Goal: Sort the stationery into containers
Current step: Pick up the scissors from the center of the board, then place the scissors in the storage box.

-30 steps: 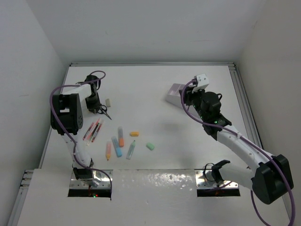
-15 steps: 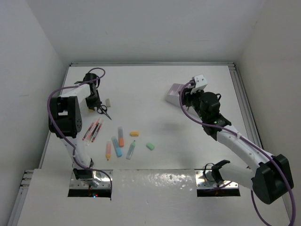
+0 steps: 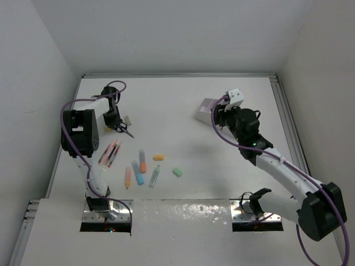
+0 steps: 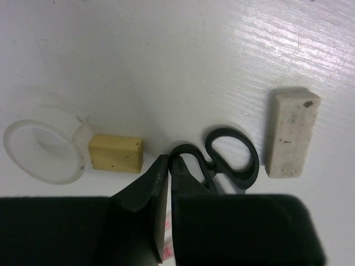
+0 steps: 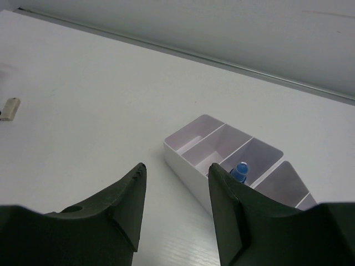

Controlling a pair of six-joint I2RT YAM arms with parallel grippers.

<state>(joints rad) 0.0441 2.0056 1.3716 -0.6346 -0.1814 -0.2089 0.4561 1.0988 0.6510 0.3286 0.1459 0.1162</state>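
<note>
Pinching scissors [image 4: 252, 166] handle loop, apparently; left tool [image 4: 169, 163] closed.

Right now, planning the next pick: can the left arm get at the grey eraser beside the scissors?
Probably yes. The grey eraser lies uncovered beside the scissors, close under the left arm; its jaws, shut at the scissors' handle, would have to open first.

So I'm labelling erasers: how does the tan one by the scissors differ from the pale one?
The tan eraser is yellowish; the pale eraser is off-white with dark specks. The tan eraser is shorter, the pale one longer. The tan one lies beside a clear ring, the pale one across the scissors handles from it. Both are rectangular blocks lying flat.
</note>
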